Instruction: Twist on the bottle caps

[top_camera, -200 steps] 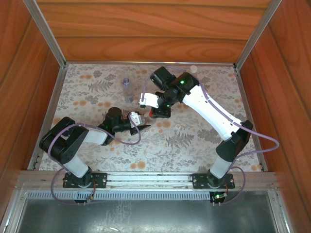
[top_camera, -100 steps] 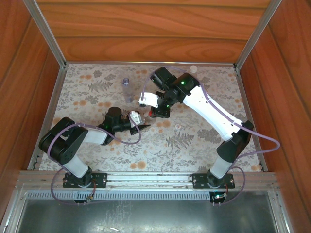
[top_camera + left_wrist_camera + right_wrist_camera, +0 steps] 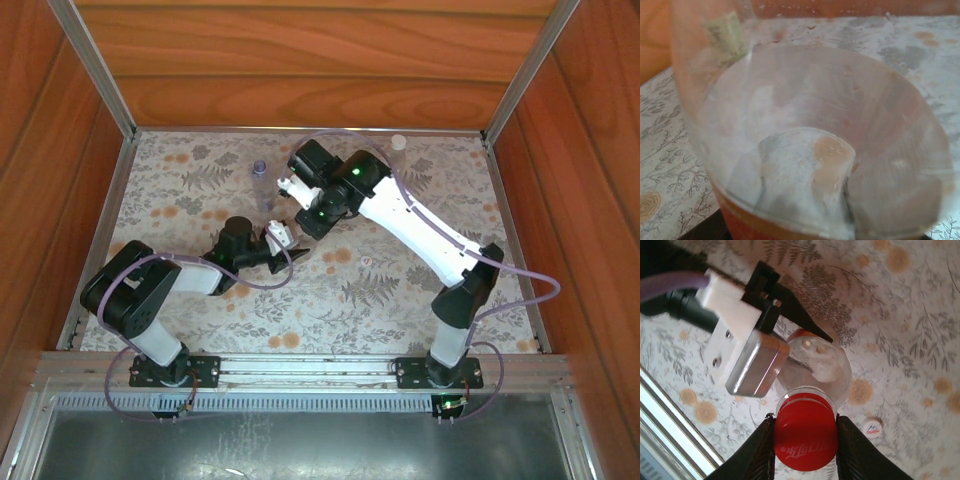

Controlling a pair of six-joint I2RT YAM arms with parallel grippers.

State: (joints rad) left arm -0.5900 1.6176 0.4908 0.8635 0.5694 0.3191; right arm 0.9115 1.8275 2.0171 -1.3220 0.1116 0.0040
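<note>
My left gripper (image 3: 285, 250) is shut on a clear bottle (image 3: 805, 100) with a red band at its base, which stands upright on the mat. In the right wrist view the bottle (image 3: 827, 367) is seen from above, with the left gripper's black fingers (image 3: 795, 315) beside it. The red cap (image 3: 805, 437) sits on the bottle's neck, and my right gripper (image 3: 805, 441) is shut on it, one finger on each side. A bluish unlabelled bottle (image 3: 260, 182) stands behind. A white cap (image 3: 871, 427) with a small logo lies on the mat, also seen as the white cap (image 3: 366, 262) from above.
A clear bottle with a pale cap (image 3: 398, 143) stands at the back edge of the floral mat (image 3: 400, 290). Wooden walls and aluminium rails (image 3: 100, 70) enclose the table on three sides. The right forearm (image 3: 410, 215) crosses the middle of the mat.
My right gripper and forearm have swung to the left and turned, now standing over the bottle in my left gripper. The left gripper has shifted slightly.
</note>
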